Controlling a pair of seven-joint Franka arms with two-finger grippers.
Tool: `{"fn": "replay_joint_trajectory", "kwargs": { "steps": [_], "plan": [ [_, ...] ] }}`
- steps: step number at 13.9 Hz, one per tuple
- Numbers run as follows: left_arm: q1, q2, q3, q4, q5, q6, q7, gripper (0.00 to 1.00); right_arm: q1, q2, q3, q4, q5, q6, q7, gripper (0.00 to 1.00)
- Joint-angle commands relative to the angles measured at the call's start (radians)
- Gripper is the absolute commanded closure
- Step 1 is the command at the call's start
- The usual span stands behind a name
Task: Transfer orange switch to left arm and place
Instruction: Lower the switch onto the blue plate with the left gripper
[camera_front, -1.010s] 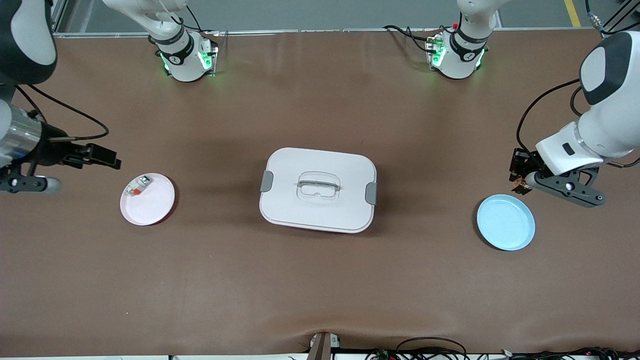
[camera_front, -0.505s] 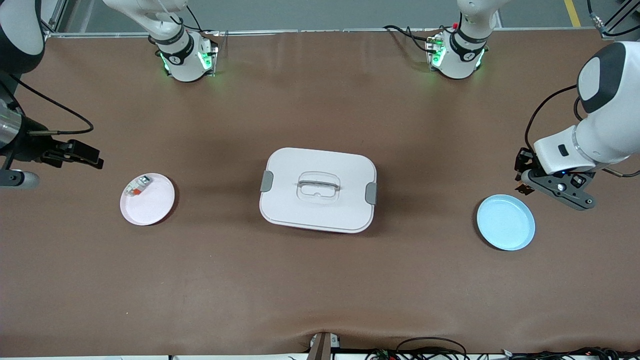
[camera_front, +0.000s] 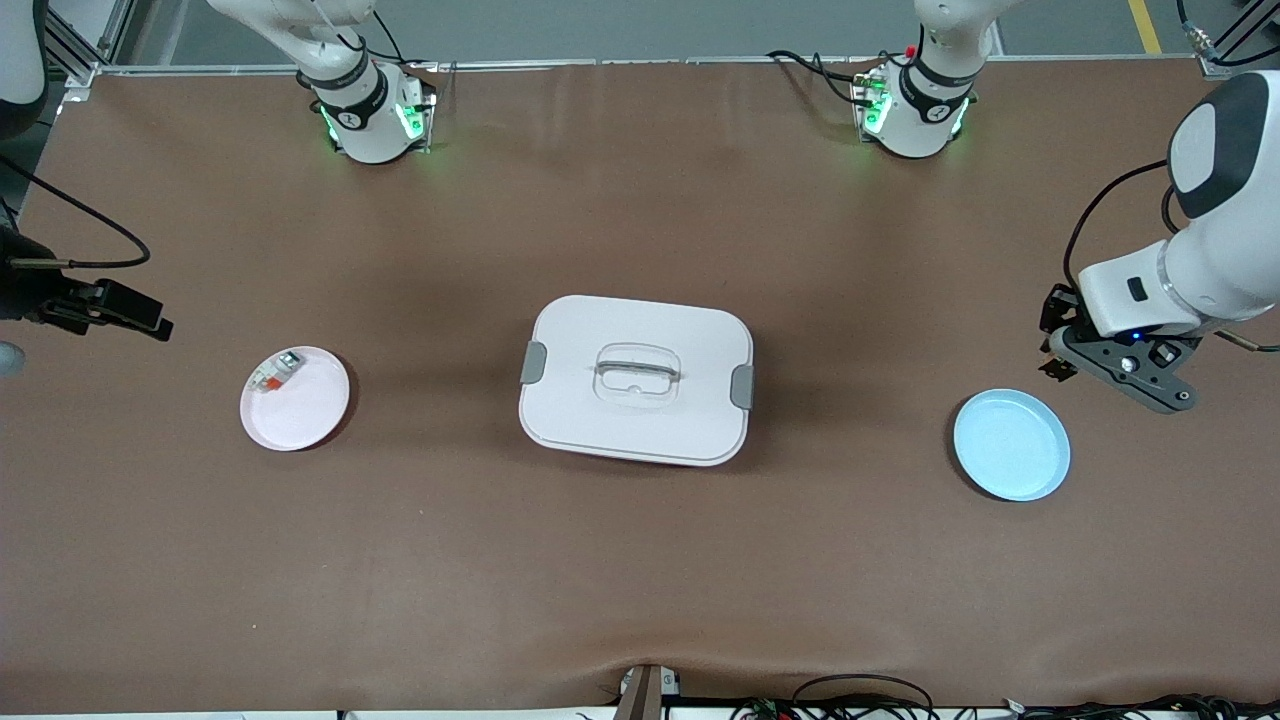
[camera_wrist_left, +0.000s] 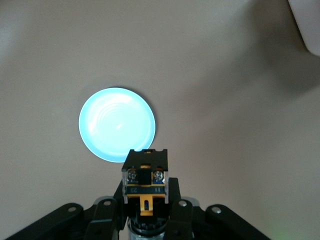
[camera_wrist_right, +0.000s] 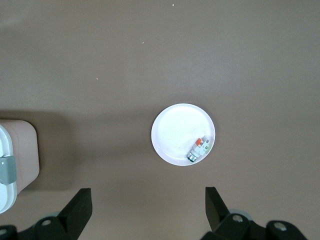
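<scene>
the right gripper (camera_wrist_right: 147, 210) hangs high over the right arm's end of the table, jaws wide apart and empty, above a pink plate (camera_front: 295, 398) holding a small white-grey piece (camera_front: 273, 372). the box (camera_front: 636, 379) sits mid-table, lid on. the left gripper (camera_wrist_left: 145, 220) is clamped on the orange switch (camera_wrist_left: 145, 182), up in the air beside the blue plate (camera_front: 1011, 444).

The box (camera_front: 636, 379) sits mid-counter (camera_front: 640, 580). Toward my right arm's end lies a plate (camera_front: 300, 410) with a small piece (camera_front: 275, 372) on it. Toward my left arm's end lies another plate (camera_front: 1011, 445). My left end effector (camera_front: 1056, 362) hangs just beside that plate, clamping the orange switch (camera_wrist_left: 145, 181).
</scene>
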Motion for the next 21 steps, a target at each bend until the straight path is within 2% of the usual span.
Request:
{"fn": "replay_joint_trajectory", "kwargs": {
  "steps": [1,5,8,12,16,19,21],
  "plan": [
    [0.042,-0.015,-0.007,0.001,0.012,-0.036,0.095,1.0,-0.012,-0.002,0.015,0.007,-0.006,-0.004,0.0,0.0],
    [0.093,0.025,-0.007,-0.006,0.018,-0.02,0.233,1.0,-0.007,0.0,0.015,0.007,-0.004,-0.004,0.0,0.0],
    [0.121,0.043,-0.007,-0.07,0.024,0.046,0.288,1.0,0.011,0.0,0.016,0.001,-0.004,0.005,-0.002,0.0],
    [0.144,0.08,-0.007,-0.088,0.026,0.083,0.435,1.0,0.019,-0.002,0.013,-0.01,-0.004,0.028,0.0,0.0],
    [0.144,0.091,-0.007,-0.198,0.081,0.241,0.521,1.0,0.017,-0.08,0.01,-0.154,-0.004,0.149,0.0,0.0],
    [0.15,0.166,-0.005,-0.21,0.116,0.338,0.633,1.0,0.037,-0.124,-0.033,-0.22,-0.004,0.193,-0.002,0.0],
    [0.158,0.241,-0.007,-0.207,0.197,0.434,0.704,1.0,0.122,-0.124,-0.132,-0.22,-0.003,0.184,-0.003,0.0]
  ]
}}
